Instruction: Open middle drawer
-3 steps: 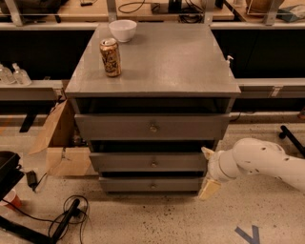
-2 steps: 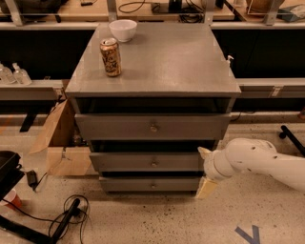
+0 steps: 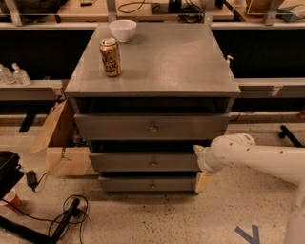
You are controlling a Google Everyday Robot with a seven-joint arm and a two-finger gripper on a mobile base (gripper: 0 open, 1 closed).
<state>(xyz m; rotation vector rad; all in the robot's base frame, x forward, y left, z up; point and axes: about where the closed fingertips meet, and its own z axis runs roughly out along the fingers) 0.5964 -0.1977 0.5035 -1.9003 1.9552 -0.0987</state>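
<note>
Robotics lab: cabled workbenches [image 3: 62, 12], jaws beside cabinet [image 3: 167, 57].

One camera is set high before the drawer cabinet [image 3: 162, 57], tilted down at its top and fronts from near. The counter [image 3: 62, 10] behind is cut off above; the pincer [image 3: 200, 165] is caught low right, at the right end of the middle drawer [image 3: 138, 162].
</note>
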